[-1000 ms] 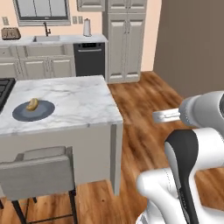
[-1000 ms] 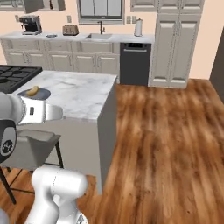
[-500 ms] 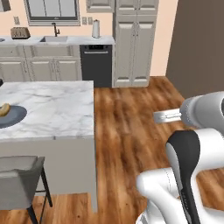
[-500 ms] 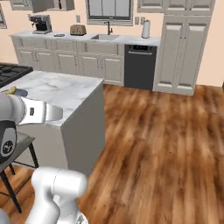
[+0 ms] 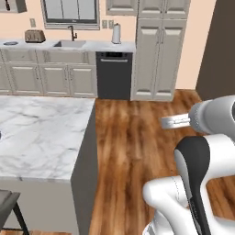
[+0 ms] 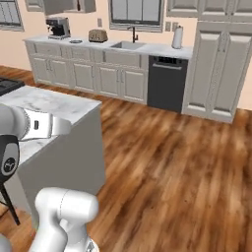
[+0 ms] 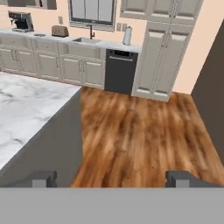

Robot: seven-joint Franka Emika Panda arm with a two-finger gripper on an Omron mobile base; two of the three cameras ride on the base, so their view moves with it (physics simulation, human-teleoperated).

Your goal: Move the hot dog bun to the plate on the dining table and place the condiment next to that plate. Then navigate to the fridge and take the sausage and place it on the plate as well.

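Beside the table [image 5: 41,133] we sit with the gripper [image 7: 111,178] spread wide and empty, facing open floor [image 7: 140,131] and a dark wall [image 7: 212,105] at right. Bun, plate and sausage aren't visible, so we'd judge this the drive leg: keep the arm tucked and stop square to the fridge door.

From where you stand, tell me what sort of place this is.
A home kitchen, rendered: a white marble-topped island, a black built-in dishwasher set among cream panelled cabinets, and a counter sink with a dark faucet under a window.
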